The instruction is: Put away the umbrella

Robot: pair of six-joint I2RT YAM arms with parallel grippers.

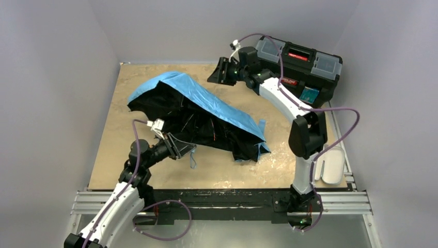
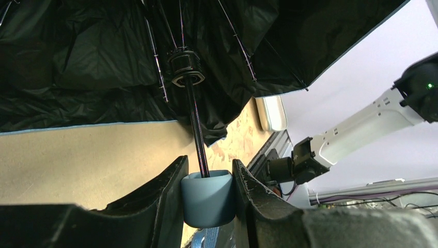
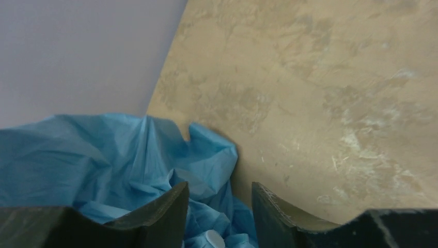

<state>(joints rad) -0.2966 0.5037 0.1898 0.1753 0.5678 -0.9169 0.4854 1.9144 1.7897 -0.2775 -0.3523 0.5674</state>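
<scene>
The umbrella (image 1: pixel 206 103) lies half-collapsed across the middle of the table, light blue outside and black inside. My left gripper (image 1: pixel 178 146) is at its near side, shut on the pale blue handle (image 2: pixel 207 199). The black shaft (image 2: pixel 196 129) runs up from the handle to the hub among the ribs, and the strap (image 1: pixel 192 157) dangles below. My right gripper (image 1: pixel 216 72) hovers over the far side of the table, right of the canopy's far tip. In the right wrist view its jaws (image 3: pixel 219 187) stand apart, with crumpled blue fabric (image 3: pixel 103 160) behind them and nothing clamped.
A black toolbox (image 1: pixel 302 64) sits at the back right corner behind the right arm. A pale oblong case (image 1: pixel 330 165) lies at the table's right edge. Grey walls close in the table (image 1: pixel 289 129) on three sides.
</scene>
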